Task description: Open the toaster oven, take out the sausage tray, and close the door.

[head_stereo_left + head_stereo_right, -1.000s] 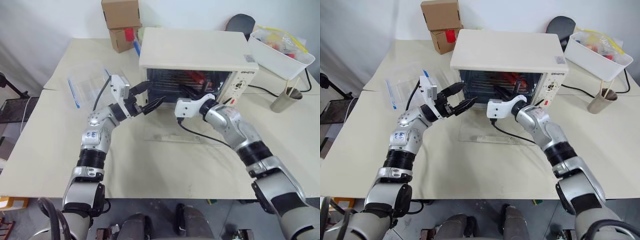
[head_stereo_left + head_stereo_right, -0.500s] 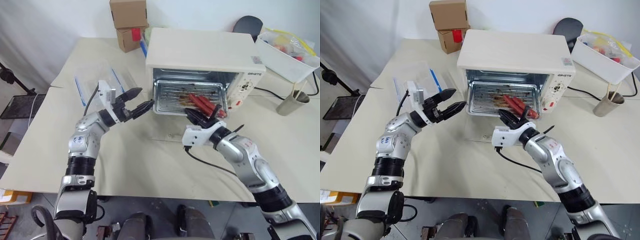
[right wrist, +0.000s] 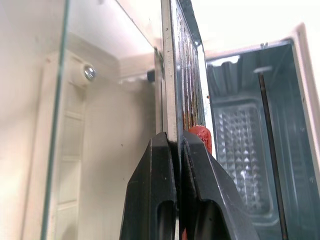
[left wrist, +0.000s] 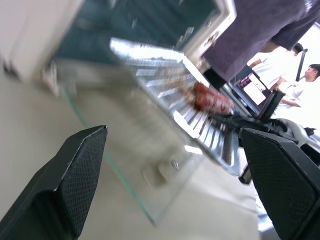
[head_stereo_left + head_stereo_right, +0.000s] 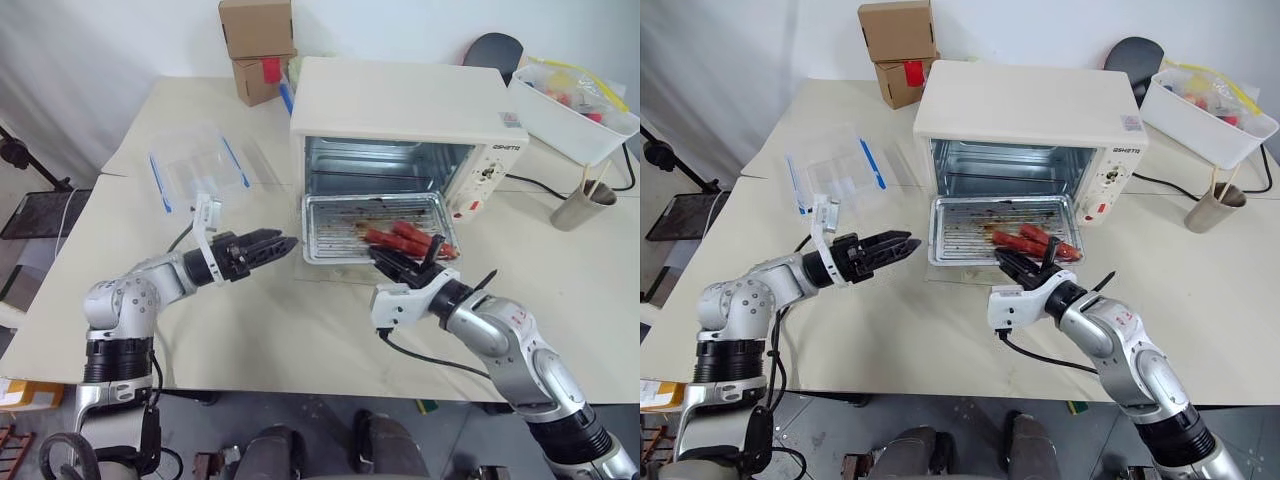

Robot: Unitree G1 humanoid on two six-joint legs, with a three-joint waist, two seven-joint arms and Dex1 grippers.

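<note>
Pinching the sausage tray [image 5: 375,225] rim, right gripper [image 5: 388,262] should draw level; left gripper [image 5: 283,243] waits spread beside.

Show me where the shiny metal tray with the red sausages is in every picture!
Left eye view: silvery ridged metal sausage tray, centre, before the oven.
Right eye view: centre.
Left wrist view: slanting across the middle.
Right wrist view: edge-on, pinched by the right pincer.
Shared landmark: cream-white boxy toaster oven.
</note>
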